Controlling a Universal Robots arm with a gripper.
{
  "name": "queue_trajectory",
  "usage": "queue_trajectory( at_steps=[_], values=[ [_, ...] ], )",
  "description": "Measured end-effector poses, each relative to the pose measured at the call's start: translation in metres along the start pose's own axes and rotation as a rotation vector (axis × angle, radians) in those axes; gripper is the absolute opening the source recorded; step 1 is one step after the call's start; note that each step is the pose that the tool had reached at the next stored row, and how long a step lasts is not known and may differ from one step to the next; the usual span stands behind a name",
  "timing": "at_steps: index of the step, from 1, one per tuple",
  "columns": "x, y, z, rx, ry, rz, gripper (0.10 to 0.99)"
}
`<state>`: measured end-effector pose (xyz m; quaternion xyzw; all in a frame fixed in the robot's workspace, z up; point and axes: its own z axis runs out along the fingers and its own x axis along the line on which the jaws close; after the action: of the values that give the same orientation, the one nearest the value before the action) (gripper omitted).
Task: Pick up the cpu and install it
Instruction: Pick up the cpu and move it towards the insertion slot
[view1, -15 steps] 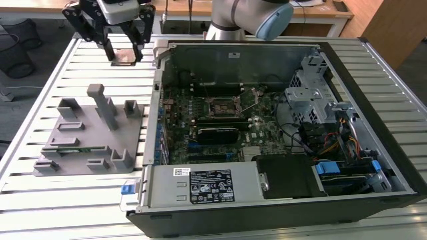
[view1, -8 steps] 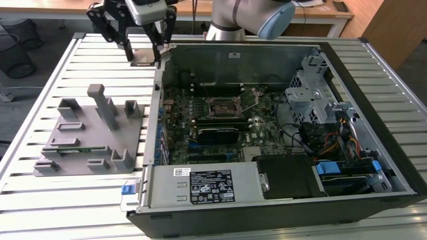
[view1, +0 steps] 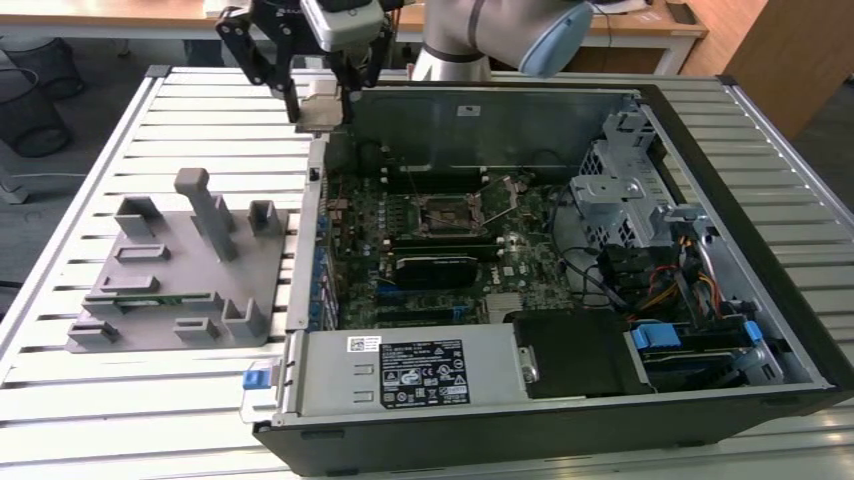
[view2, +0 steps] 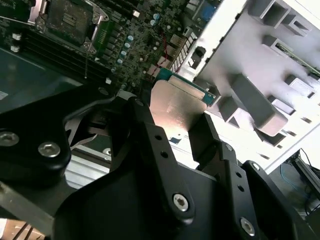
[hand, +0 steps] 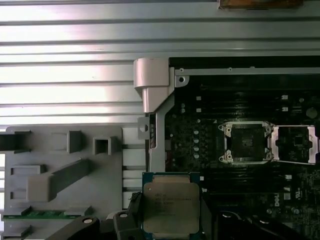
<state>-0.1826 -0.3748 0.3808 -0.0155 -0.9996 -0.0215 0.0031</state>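
The cpu (view1: 320, 112), a small flat square chip with a silver-grey top, hangs in the air above the far left corner of the open computer case (view1: 561, 400). My gripper (view1: 320, 104) is shut on it. In the second wrist view the black fingers (view2: 150, 135) clamp the cpu (view2: 176, 106) on two sides. The first wrist view shows the cpu (hand: 171, 206) from above, still short of the open socket (hand: 245, 142). In the exterior view that socket (view1: 447, 212) lies mid-board on the green motherboard, nearer the camera and to the right of the gripper.
A grey plastic fixture (view1: 187, 270) with upright posts stands on the slatted table at the exterior view's left, holding a green memory stick (view1: 147, 298). The case walls, drive cage (view1: 621, 190) and cables (view1: 681, 290) surround the motherboard. The power supply (view1: 414, 372) lies at the near side.
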Motion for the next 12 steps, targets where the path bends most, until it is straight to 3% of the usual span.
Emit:
queue_trajectory(
  at_steps=[12],
  values=[
    [-0.0446, 0.0018, 0.0007, 0.000, 0.0000, 0.000, 0.541]
  ],
)
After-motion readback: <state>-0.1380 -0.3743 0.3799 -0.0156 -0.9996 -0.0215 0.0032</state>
